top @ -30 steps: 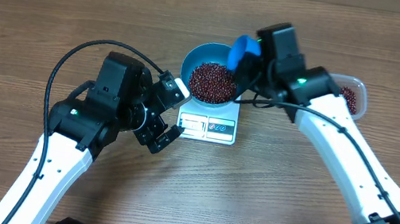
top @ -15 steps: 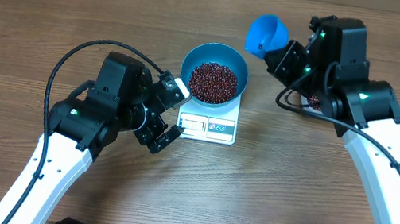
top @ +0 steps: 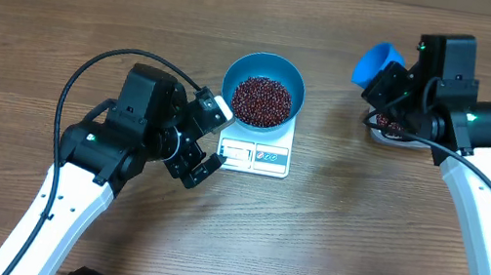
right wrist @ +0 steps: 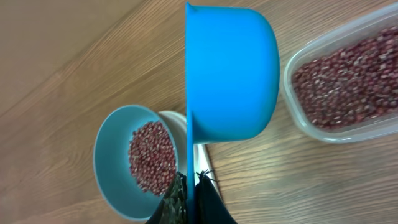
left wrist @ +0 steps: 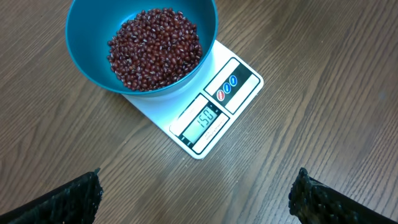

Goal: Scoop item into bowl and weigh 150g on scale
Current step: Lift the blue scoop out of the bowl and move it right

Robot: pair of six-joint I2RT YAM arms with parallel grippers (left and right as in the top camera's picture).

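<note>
A: Where are the beans (top: 261, 101) now?
B: Most lie as 1 heap in the teal bowl (top: 268, 65), upper centre of the overhead frame. The bowl stands on the white scale (top: 255, 156). Its display reads 150 in the left wrist view. More beans are in the clear tub (right wrist: 290, 87), upper right, mostly hidden under the R arm.
A: And the 2 hands?
B: The L hand (top: 218, 138) is just beside the scale, at its lower left, over the tabletop (top: 46, 27). Its fingers are spread wide w/ nothing between them. The R hand (right wrist: 191, 186) is upper right, well apart from the bowl, clamped tight on the handle of the blue scoop (top: 377, 64). The scoop is tilted on its side near the tub. Whether sth is inside it, I cannot tell.
</note>
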